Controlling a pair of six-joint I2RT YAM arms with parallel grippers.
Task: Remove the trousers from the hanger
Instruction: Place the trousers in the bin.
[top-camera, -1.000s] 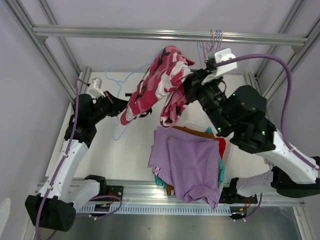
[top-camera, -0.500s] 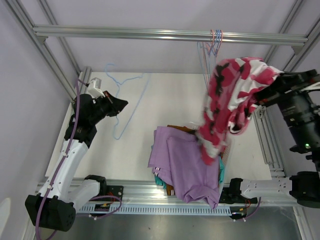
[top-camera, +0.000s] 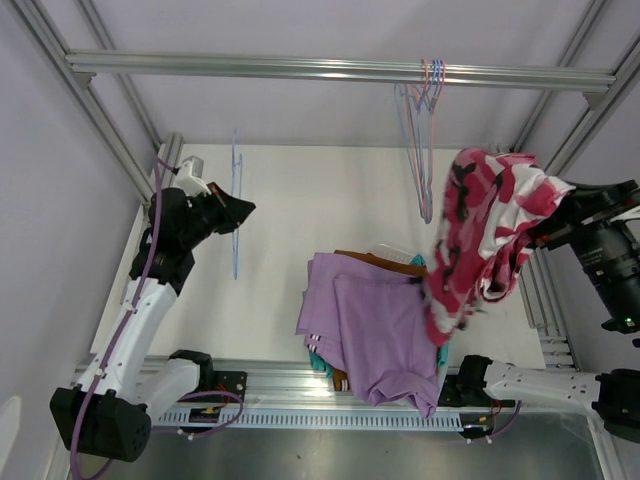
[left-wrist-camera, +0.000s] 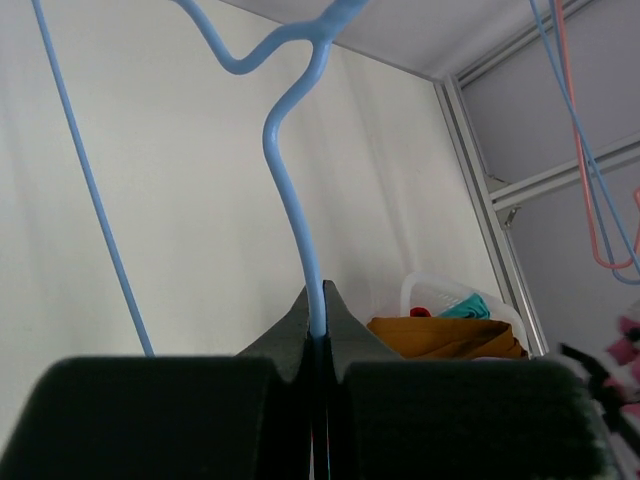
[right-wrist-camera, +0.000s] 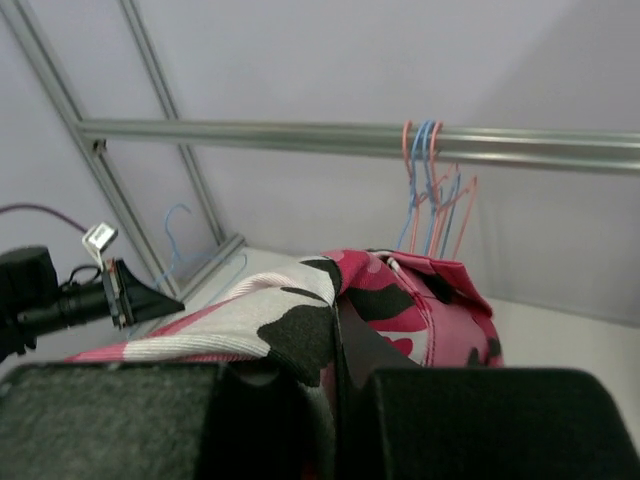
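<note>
One pair, the camouflage trousers (top-camera: 485, 230), hangs in the air at the right side of the table (top-camera: 330, 200), clear of any hanger and just beside the lilac trousers (top-camera: 375, 320) lying there. We judge the step in hand to be laying this pair down on the lilac ones. It is best to swing the cloth over them, lower it until it slackens, then let go, so no leg slides off the edge. Our right gripper (top-camera: 548, 228), jaws nearly closed, pinches a fold of the camouflage cloth. Our left gripper (left-wrist-camera: 316, 300) is clamped tight on the wire of a bare blue hanger (left-wrist-camera: 290, 190).
</note>
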